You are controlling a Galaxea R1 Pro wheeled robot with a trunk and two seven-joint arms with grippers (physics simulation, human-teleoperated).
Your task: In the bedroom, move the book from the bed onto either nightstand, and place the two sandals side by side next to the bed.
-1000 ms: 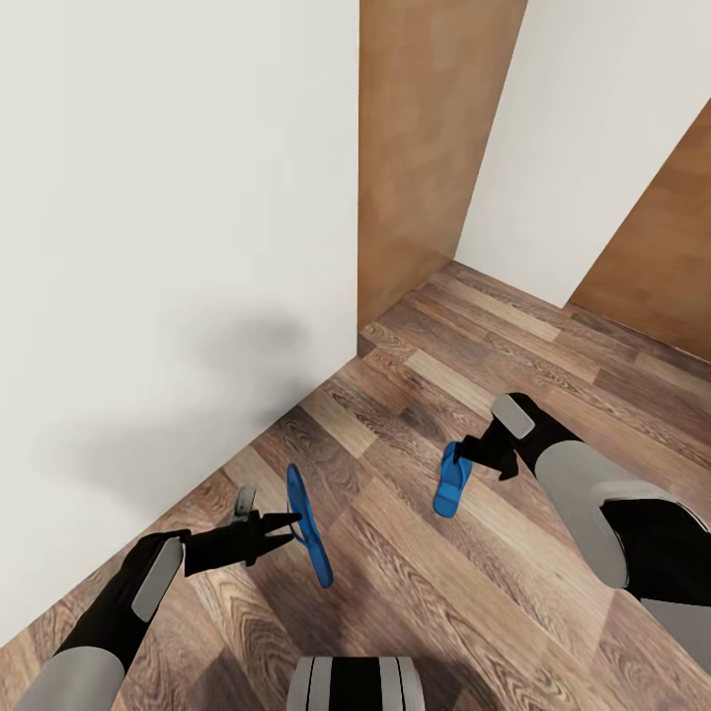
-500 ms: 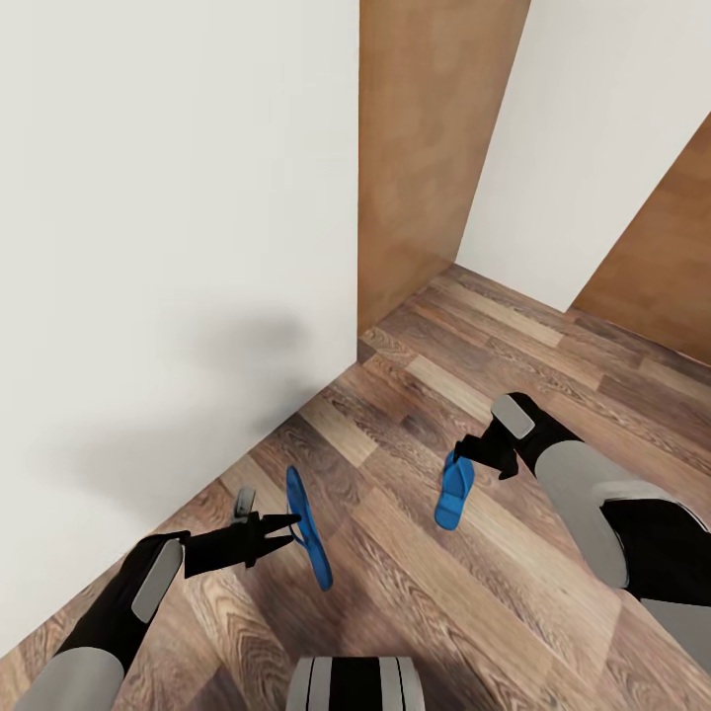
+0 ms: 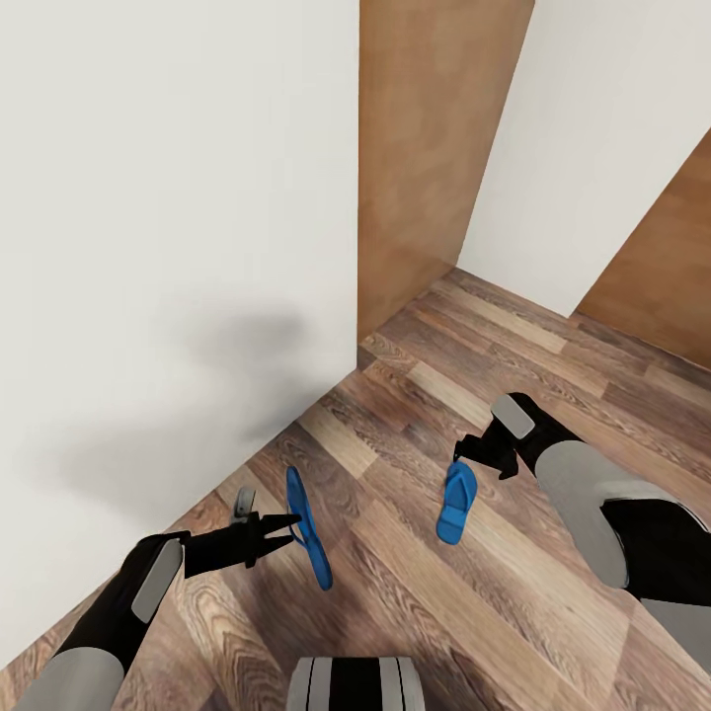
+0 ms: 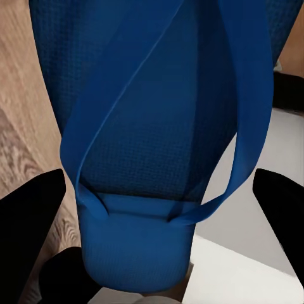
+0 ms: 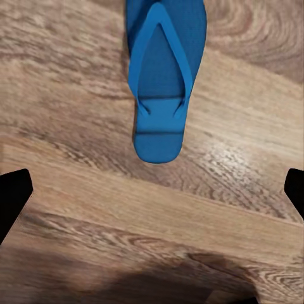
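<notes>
Over the last second the right-hand sandal (image 3: 456, 503) is seen to part from the right gripper (image 3: 472, 455): a second ago its toe end was up by the fingers, and now it lies flat on the wooden floor (image 3: 553, 592), toward 6 o'clock of the gripper and just clear of it. In the right wrist view the same sandal (image 5: 164, 76) rests strap-up on the planks, and the black fingertips (image 5: 12, 193) stand wide apart at the two edges with nothing between them. That sandal is judged to be set down.

The left gripper (image 3: 286, 523) is unchanged: it is closed on the other sandal (image 3: 308, 541), which is carried on edge above the floor, well apart from the first at about 9 o'clock of it. In the left wrist view the blue sole (image 4: 158, 126) is held close between the fingers.

What remains, by judgement, is laying this second sandal beside the first; no mattress or frame can be made out, and the tall off-white surface (image 3: 178, 247) at 10 o'clock cannot be identified.
</notes>
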